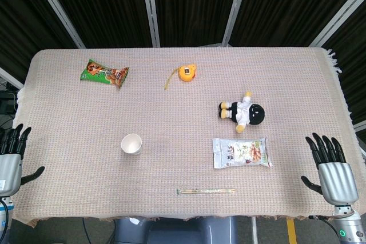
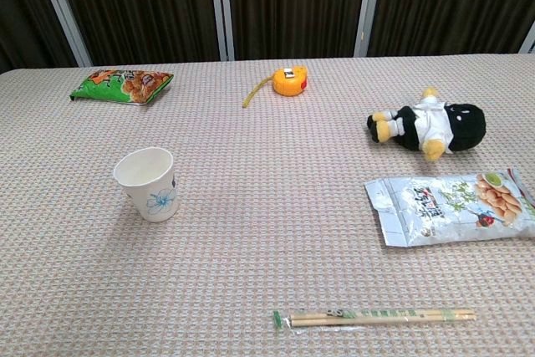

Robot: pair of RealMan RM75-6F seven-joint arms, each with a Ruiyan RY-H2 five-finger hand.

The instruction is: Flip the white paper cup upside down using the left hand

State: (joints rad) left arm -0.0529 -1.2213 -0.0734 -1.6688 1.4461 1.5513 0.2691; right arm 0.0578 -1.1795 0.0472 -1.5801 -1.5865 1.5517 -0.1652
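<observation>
The white paper cup (image 1: 131,143) stands upright, mouth up, left of the table's middle; in the chest view the cup (image 2: 148,183) shows a blue flower print on its side. My left hand (image 1: 10,156) hovers at the table's left edge, fingers spread, holding nothing, well to the left of the cup. My right hand (image 1: 331,171) hangs at the right front corner, fingers apart and empty. Neither hand appears in the chest view.
A green snack bag (image 1: 104,74) lies at the back left, an orange tape measure (image 1: 186,72) at the back middle. A plush doll (image 1: 244,112) and a white snack pouch (image 1: 241,152) lie right of centre. Wrapped chopsticks (image 1: 206,191) sit near the front edge.
</observation>
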